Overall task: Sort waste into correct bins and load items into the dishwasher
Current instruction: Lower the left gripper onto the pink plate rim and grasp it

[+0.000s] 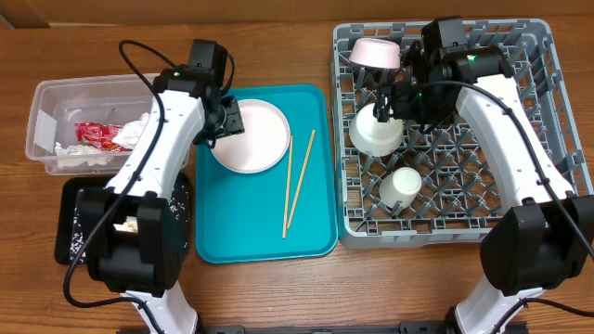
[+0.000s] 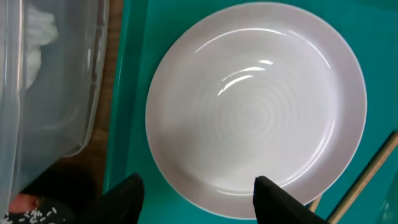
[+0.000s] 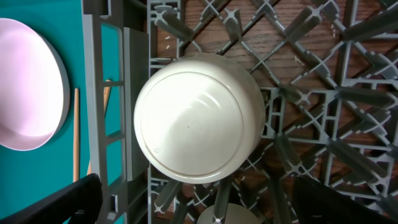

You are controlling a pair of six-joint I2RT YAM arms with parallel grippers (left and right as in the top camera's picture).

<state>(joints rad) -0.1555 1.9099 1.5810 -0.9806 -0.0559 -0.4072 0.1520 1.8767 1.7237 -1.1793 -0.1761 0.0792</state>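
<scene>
At the upper left, a clear tub [image 1: 42,121] holds a red wrapper [image 1: 97,136] and a tissue [image 1: 139,127]. The left gripper [image 1: 228,118] hangs part open and empty over the edge of the plate [image 1: 255,139] on the teal tray [image 1: 316,223], beside the chopsticks [image 1: 295,186]. At right, in the grey rack [image 1: 548,139], the right gripper [image 1: 397,100] gapes wide and empty above an upturned bowl [image 1: 376,134].

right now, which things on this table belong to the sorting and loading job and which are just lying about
Job: white plate, chopsticks, upturned bowl, second bowl, small cup, grey dish rack, clear tub, red wrapper, tissue, black tray, teal tray.
Just lying about: table.
</scene>
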